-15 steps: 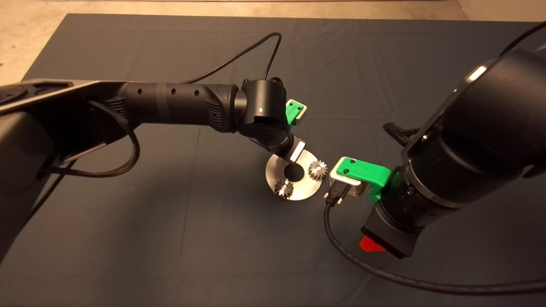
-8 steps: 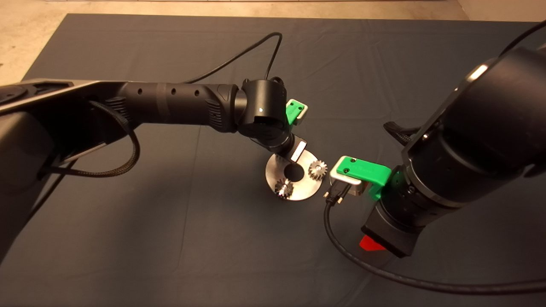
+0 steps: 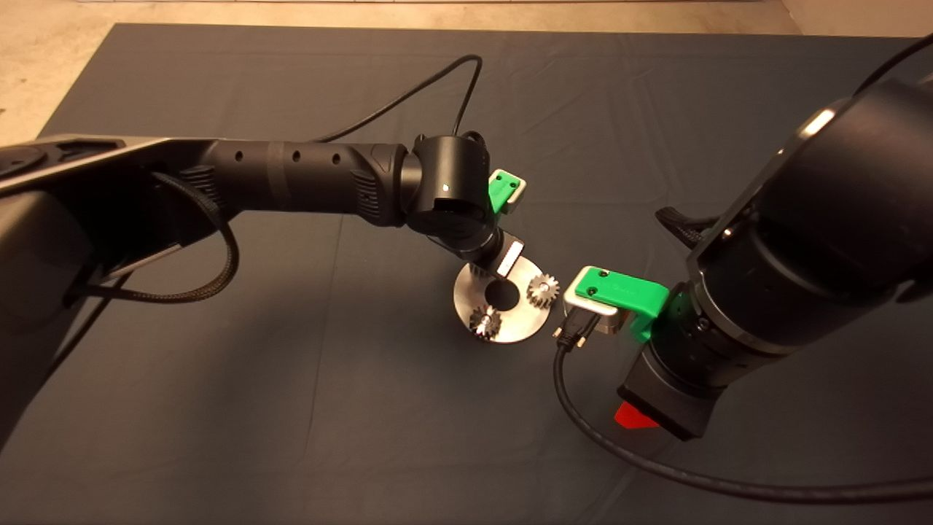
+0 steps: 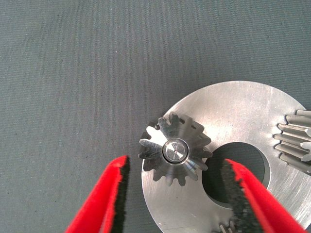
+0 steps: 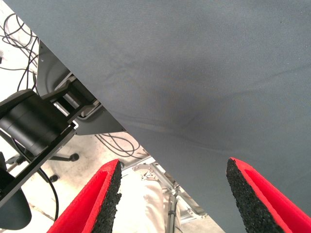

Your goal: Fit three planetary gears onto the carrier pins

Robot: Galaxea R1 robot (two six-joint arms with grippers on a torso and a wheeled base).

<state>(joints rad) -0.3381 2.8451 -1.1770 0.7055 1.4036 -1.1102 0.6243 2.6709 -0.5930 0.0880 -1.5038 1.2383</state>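
Observation:
The silver carrier disc (image 3: 510, 329) lies mid-mat. Two planetary gears (image 3: 543, 289) (image 3: 485, 321) sit on its carrier pins. My left arm reaches over the disc's far-left part and hides most of the third gear there. In the left wrist view that third gear (image 4: 187, 167) sits flat on the disc (image 4: 233, 111), with its pin's tip (image 4: 176, 149) showing through the bore. My left gripper (image 4: 175, 164) is open, one finger on each side of this gear, both apart from it. A second gear (image 4: 296, 141) shows at the picture's edge. My right gripper (image 5: 172, 167) is open and holds nothing.
My right arm (image 3: 765, 292) hangs just right of the disc, its green camera mount (image 3: 619, 292) close to the disc's rim, a black cable (image 3: 583, 415) trailing over the mat. The right wrist view shows the mat's edge (image 5: 121, 126) with floor, cables and stands beyond.
Hardly anything: both arms hold their places, and a sliver of the third gear's teeth now shows under the left wrist in the head view.

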